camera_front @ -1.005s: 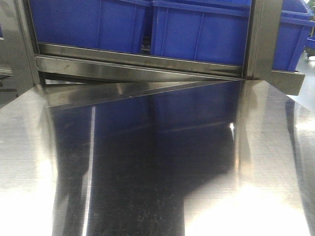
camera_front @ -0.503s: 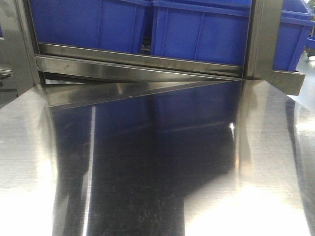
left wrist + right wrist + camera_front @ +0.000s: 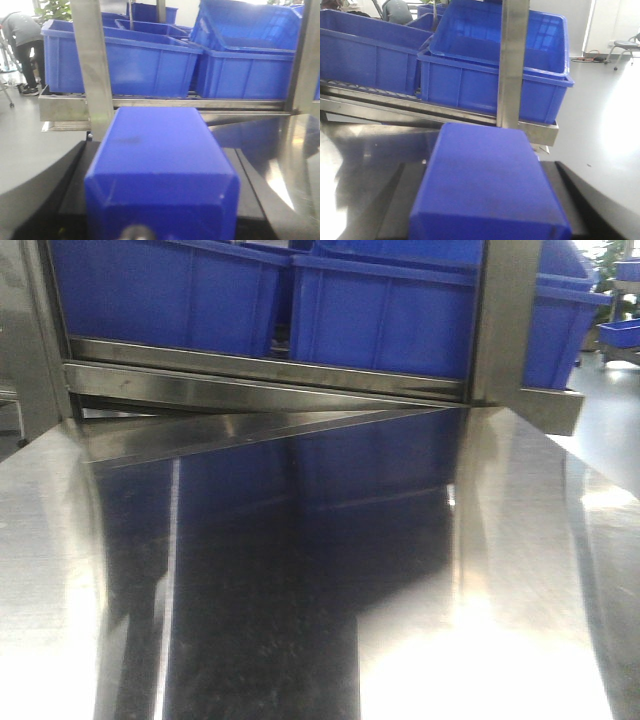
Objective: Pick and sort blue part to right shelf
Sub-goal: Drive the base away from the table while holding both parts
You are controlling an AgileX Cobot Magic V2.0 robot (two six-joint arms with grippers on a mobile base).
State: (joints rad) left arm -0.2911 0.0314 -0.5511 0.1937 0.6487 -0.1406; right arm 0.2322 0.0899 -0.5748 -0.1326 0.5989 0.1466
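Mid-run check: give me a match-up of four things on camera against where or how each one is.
1 person
2 chair
3 blue block
4 tabletop

A shiny steel, mirroring the bins
B bent over, far left, left wrist view
C filling the left wrist view's foreground
D on the floor, far right, right wrist view

Pairs: 1-B, 2-D, 3-C, 4-A

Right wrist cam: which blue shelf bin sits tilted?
The upper right bin, nested askew in the lower bin behind the steel post; the left bin sits flat.
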